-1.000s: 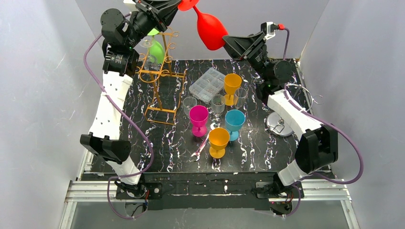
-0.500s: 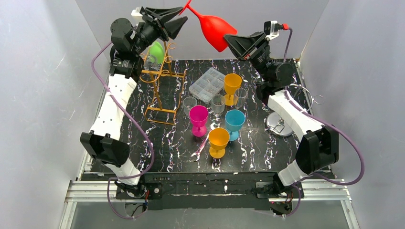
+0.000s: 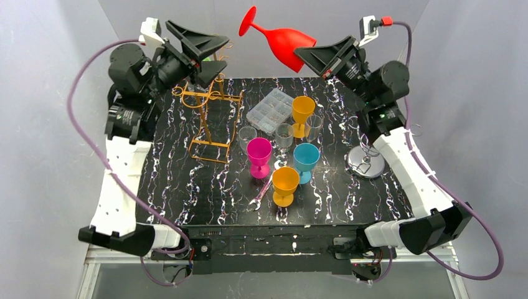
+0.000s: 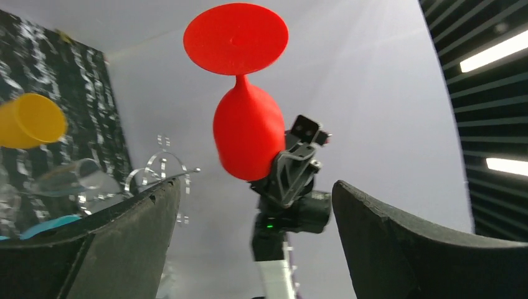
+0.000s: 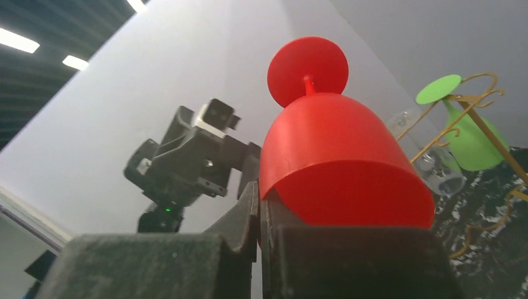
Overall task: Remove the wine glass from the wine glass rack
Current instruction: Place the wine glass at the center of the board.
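Note:
A red wine glass (image 3: pixel 280 40) hangs in the air above the table's back edge, lying almost on its side with its foot to the left. My right gripper (image 3: pixel 301 55) is shut on the bowl's rim (image 5: pixel 348 180), one finger inside and one outside (image 5: pixel 260 208). My left gripper (image 3: pixel 223 51) stands open a little to the left of the foot, touching nothing; the red glass (image 4: pixel 246 140) shows beyond its spread fingers (image 4: pixel 255 190). The gold wire rack (image 3: pixel 208 118) stands at the back left, and a green glass (image 5: pixel 470 140) hangs from it upside down.
Magenta (image 3: pixel 259 152), orange (image 3: pixel 285 182) and blue (image 3: pixel 306 159) goblets stand mid-table, with another orange one (image 3: pixel 302 109) and clear glasses (image 3: pixel 284 134) behind. A clear plastic box (image 3: pixel 269 109) lies at the back. A silver wire stand (image 3: pixel 367 159) is at the right.
My left gripper has let go of the red glass's foot, opened wide and drawn back to the left. My right gripper shut on the bowl's rim and kept the glass in about the same place.

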Robot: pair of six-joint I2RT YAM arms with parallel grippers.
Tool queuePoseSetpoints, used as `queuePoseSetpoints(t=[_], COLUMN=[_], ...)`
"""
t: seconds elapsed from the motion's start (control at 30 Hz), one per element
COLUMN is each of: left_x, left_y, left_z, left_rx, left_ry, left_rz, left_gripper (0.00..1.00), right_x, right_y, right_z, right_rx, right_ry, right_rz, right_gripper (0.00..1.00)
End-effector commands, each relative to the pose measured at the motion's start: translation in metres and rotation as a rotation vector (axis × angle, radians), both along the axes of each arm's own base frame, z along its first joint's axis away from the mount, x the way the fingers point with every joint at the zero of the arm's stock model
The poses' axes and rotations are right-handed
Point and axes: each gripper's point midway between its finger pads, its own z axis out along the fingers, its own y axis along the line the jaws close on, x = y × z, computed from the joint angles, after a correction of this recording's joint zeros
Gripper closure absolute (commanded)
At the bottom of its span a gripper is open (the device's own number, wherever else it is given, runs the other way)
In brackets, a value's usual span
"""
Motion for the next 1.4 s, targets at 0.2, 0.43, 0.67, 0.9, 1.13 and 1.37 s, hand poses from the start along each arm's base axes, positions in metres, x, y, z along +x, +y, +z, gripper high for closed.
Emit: queuePoseSetpoints(t=[0.2, 0.43, 0.67, 0.9, 1.13, 1.37], left_x=[-0.043, -0.060, -0.063, -0.069, -0.072, -0.083], left_y=[0.059, 0.083, 0.094, 0.109, 0.127, 0.152], left_z=[-0.040, -0.046, -0.060, -0.062, -0.065, -0.059], left_rx=[0.548, 0.694, 0.771, 0.833, 0.900, 0.956], left_ry=[-0.128, -0.145, -0.121, -0.118, -0.105, -0.108], left_rz=[0.235, 0.306, 0.329, 0.381, 0.451, 0.565], left_gripper=[0.06, 0.04, 0.03, 0.02, 0.02, 0.02], right_x=[-0.024, -0.075, -0.115, -0.130, -0.134, -0.137], right_y=[0.037, 0.066, 0.089, 0.120, 0.145, 0.165], right_z=[-0.077, -0.131, -0.187, -0.243, -0.295, -0.329], right_rx=[-0.555, -0.844, -1.069, -1.243, -1.435, -1.535], right_ry=[0.169, 0.233, 0.265, 0.264, 0.236, 0.215], right_rz=[0.101, 0.204, 0.284, 0.285, 0.246, 0.250], right_gripper=[0.99, 0.99, 0.99, 0.99, 0.99, 0.99])
